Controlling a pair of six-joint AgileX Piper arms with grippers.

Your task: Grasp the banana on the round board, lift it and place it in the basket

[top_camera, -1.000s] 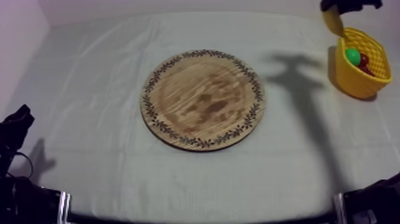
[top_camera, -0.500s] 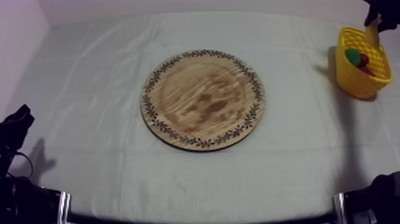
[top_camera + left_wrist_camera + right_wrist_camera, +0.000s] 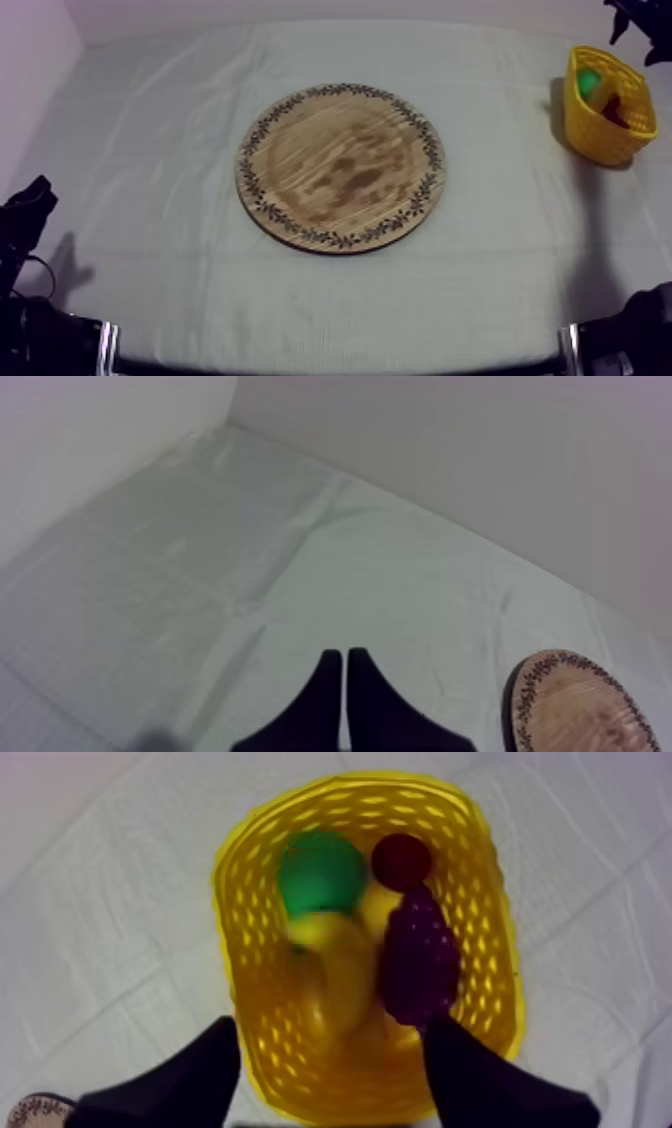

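The banana (image 3: 340, 967) lies blurred inside the yellow basket (image 3: 238, 932), beside a green pear (image 3: 320, 872), a small red fruit (image 3: 402, 857) and a bunch of grapes (image 3: 420, 957). My right gripper (image 3: 335, 1072) hangs open just above the basket, nothing between its fingers. From above, the basket (image 3: 585, 125) stands at the far right, with the right gripper (image 3: 630, 18) over its back rim. The round wooden board (image 3: 340, 165) lies bare at the table's middle. My left gripper (image 3: 345, 676) is shut on nothing, low at the left (image 3: 25, 215).
The back wall runs close behind the basket. The cloth runs on past the basket. The board's rim (image 3: 525, 696) shows beside my left fingers, with open cloth all around it.
My right gripper carried the banana over the basket, opened and let it go. The banana now sits in the basket. The left arm has not moved.
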